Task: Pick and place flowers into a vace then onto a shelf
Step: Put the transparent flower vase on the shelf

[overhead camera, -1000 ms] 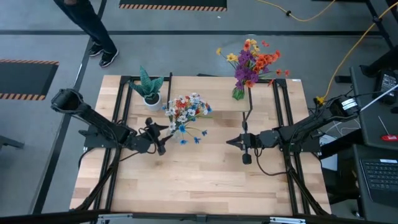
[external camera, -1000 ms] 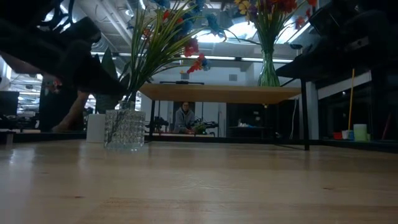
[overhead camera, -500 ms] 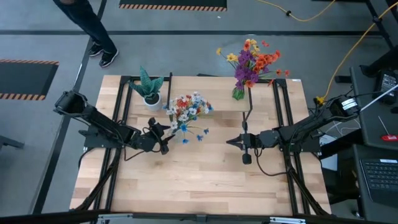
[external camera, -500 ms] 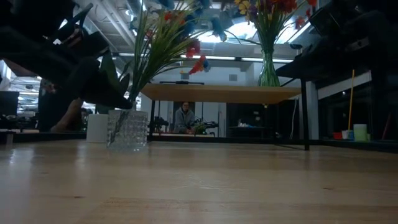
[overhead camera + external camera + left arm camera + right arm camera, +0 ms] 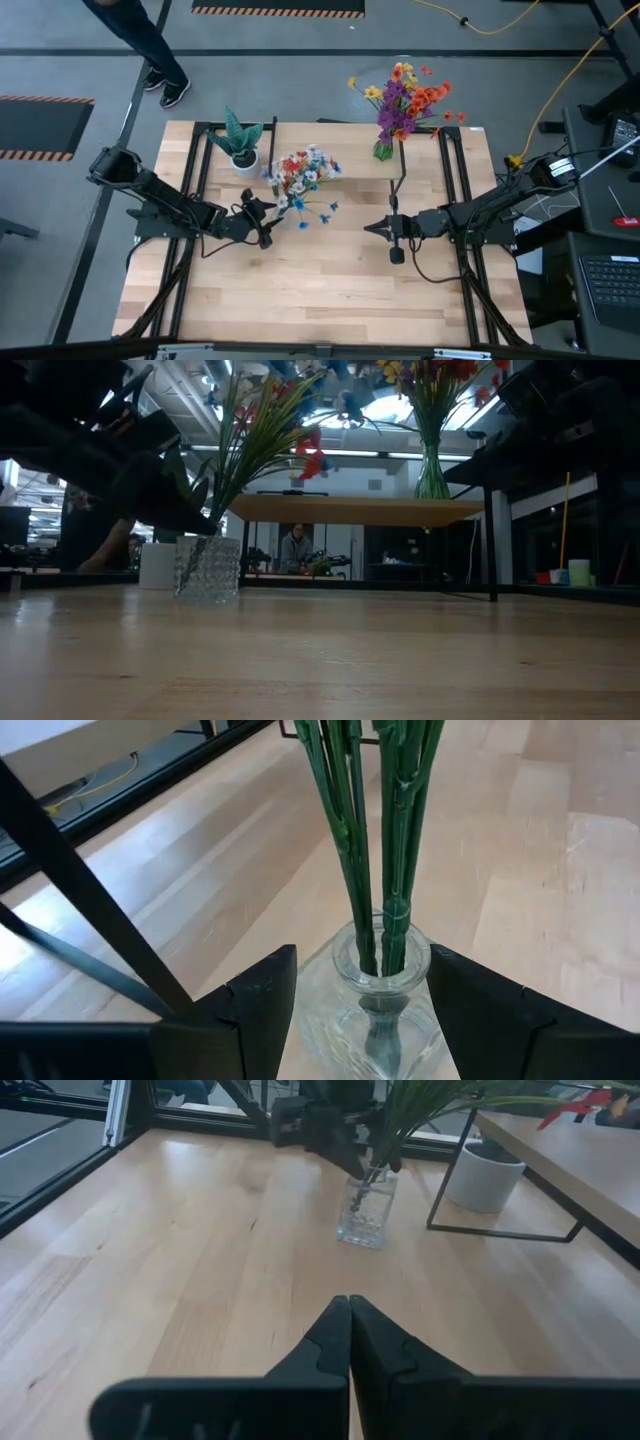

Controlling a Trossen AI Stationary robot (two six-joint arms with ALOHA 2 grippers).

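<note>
A clear glass vase (image 5: 375,1010) holds a bunch of flowers (image 5: 303,175) on thin green stems (image 5: 375,830). It stands left of the table's middle (image 5: 208,568). My left gripper (image 5: 268,215) comes at it from the table's left, with one finger on each side of the vase. A second vase of flowers (image 5: 405,100) stands on the shelf (image 5: 350,510). My right gripper (image 5: 368,228) hangs shut over the table right of the middle, holding nothing. My left gripper has the vase's narrow neck between its two fingers (image 5: 260,1010), just below the rim. The fingers come nearly level from the table's left, slanting a little down. The vase is upright, its bottom at the tabletop in the low view.
A spiky green plant in a white pot (image 5: 238,140) stands at the far left, beside the shelf's black leg (image 5: 455,1160). Black frame rails (image 5: 185,190) run along both sides of the table. A person (image 5: 296,550) sits in the room behind.
My left gripper has sunk a little and edged toward the table's right with the vase between its fingers. The vase has shifted slightly that way, and its blooms have swung toward the far edge. The vase and blooms kept moving in the second half second too.
</note>
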